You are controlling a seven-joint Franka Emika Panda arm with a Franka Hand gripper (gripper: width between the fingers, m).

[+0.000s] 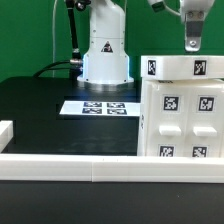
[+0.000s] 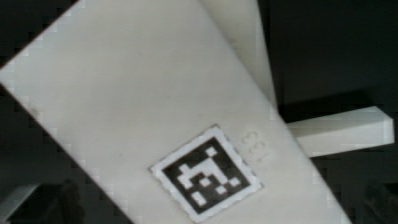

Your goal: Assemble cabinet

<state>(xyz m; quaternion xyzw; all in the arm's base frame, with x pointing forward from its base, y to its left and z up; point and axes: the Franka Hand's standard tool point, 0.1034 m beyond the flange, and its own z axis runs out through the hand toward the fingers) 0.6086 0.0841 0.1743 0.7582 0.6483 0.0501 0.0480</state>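
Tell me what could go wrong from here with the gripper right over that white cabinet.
1. The gripper hangs just above the cabinet near its top edge; an off-centre descent could clip the edge or tip the block.
2. The cabinet stands close against the long low white rail, so a push could jam it there.
3. The jaws are open, but a grasp could miss.

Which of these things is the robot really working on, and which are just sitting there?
Part of the job:
- cabinet, the big tagged white box
- gripper above its top

Just there:
- marker board, flat on the table
- white rail along the table's front edge
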